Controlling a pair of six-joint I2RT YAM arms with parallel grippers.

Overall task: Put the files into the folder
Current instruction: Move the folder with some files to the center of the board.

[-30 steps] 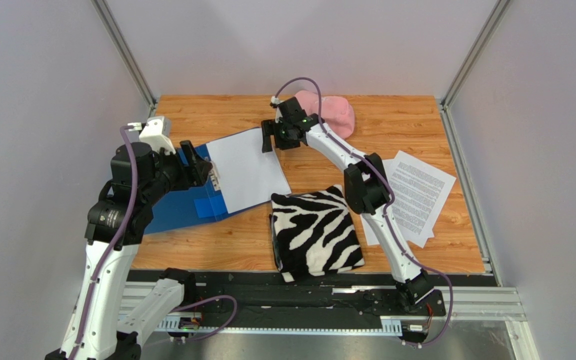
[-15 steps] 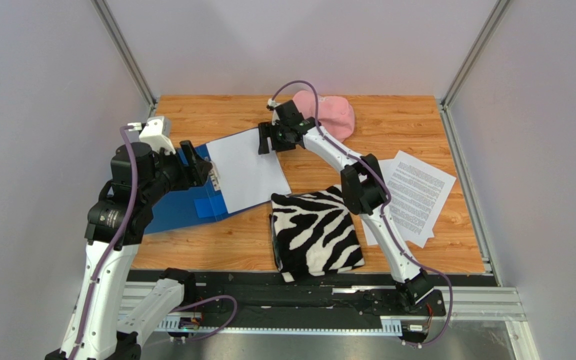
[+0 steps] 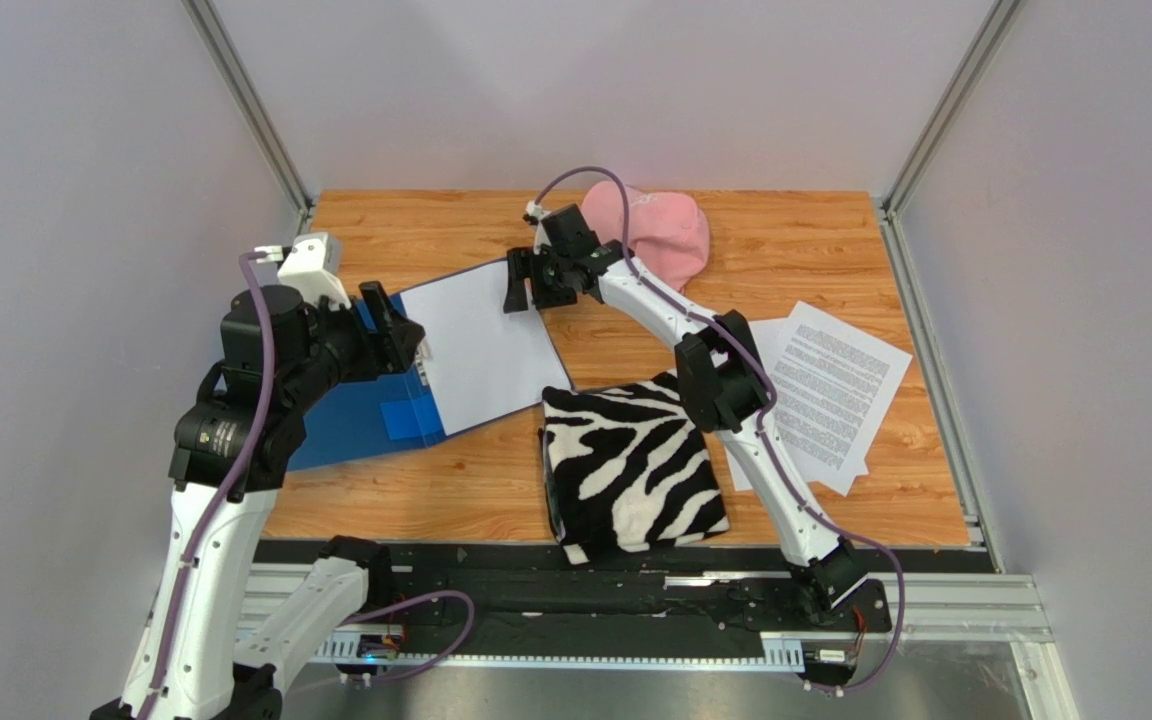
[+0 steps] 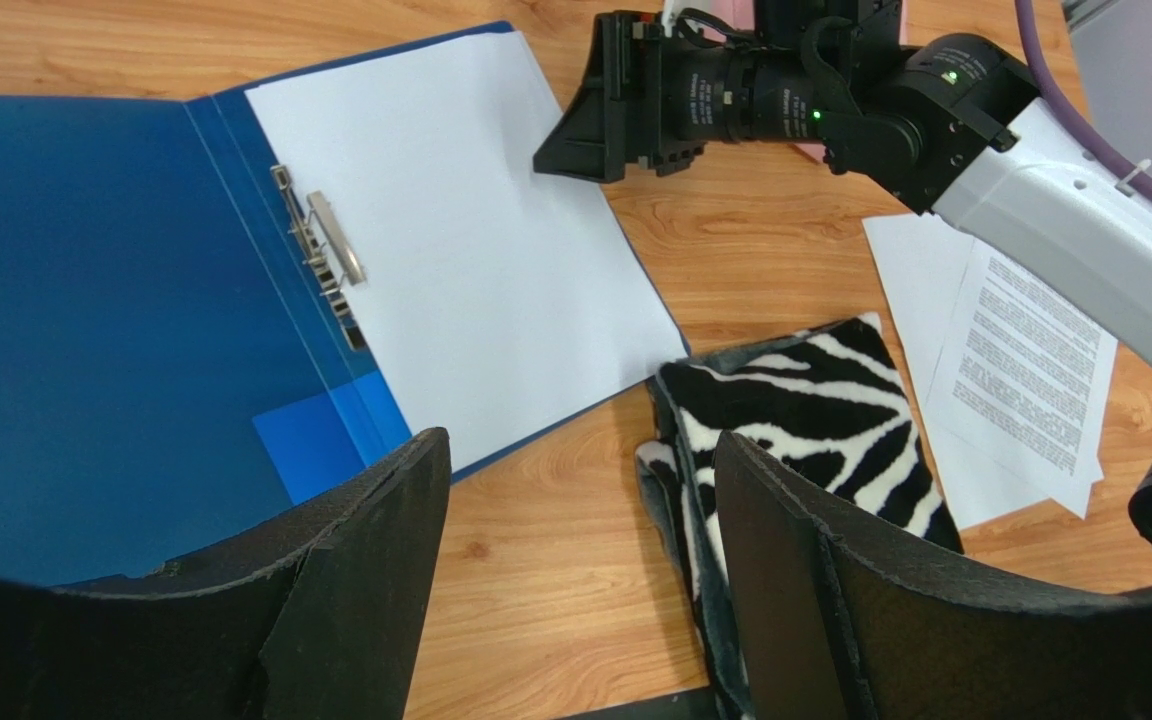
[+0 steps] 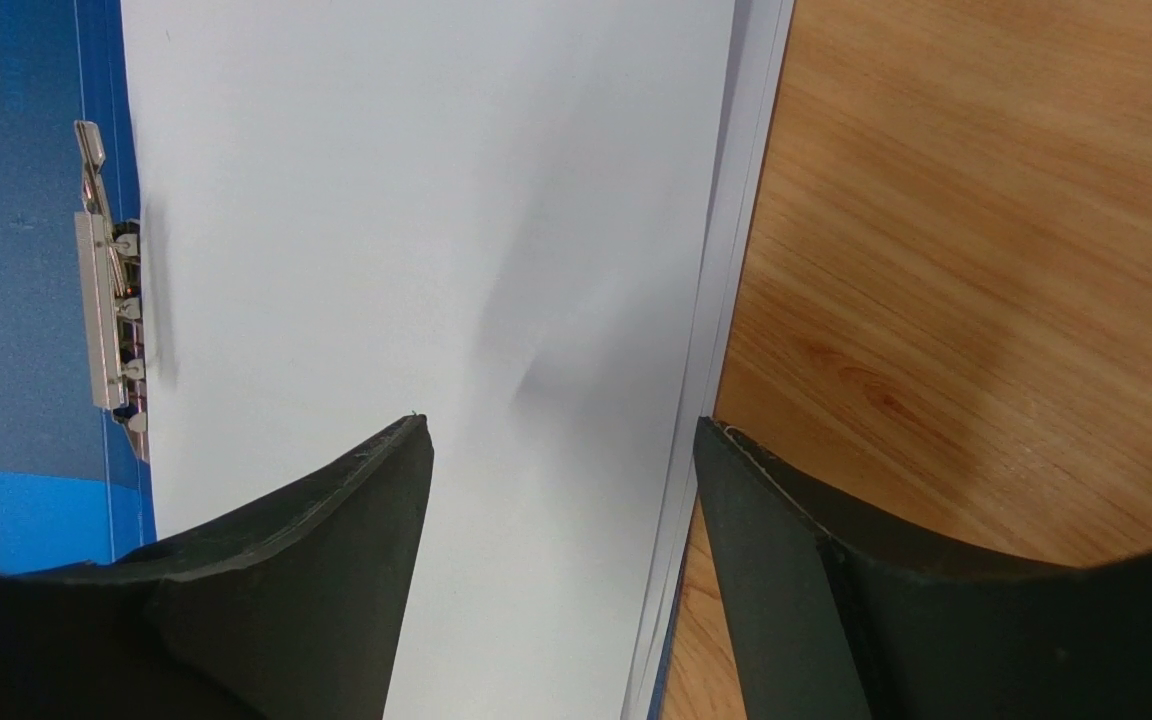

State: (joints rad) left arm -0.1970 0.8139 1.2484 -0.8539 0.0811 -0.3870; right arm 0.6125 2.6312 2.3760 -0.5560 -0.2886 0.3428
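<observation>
Your right gripper (image 5: 560, 435) stands spread and empty, straddling the edge of the plain white paper sheet (image 5: 432, 180) inside the open royal-blue folder (image 4: 86, 300). The left gripper (image 4: 575, 465) hovers spread too. Closing here could drag that sheet out — and printed white sheets (image 3: 838, 383) lie at the right edge of the wooden desk (image 3: 808, 255).

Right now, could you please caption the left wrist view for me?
Open right gripper above white paper sheets in the opened royal-blue folder.

Bright even light, soft shadows, sharp focus
</observation>
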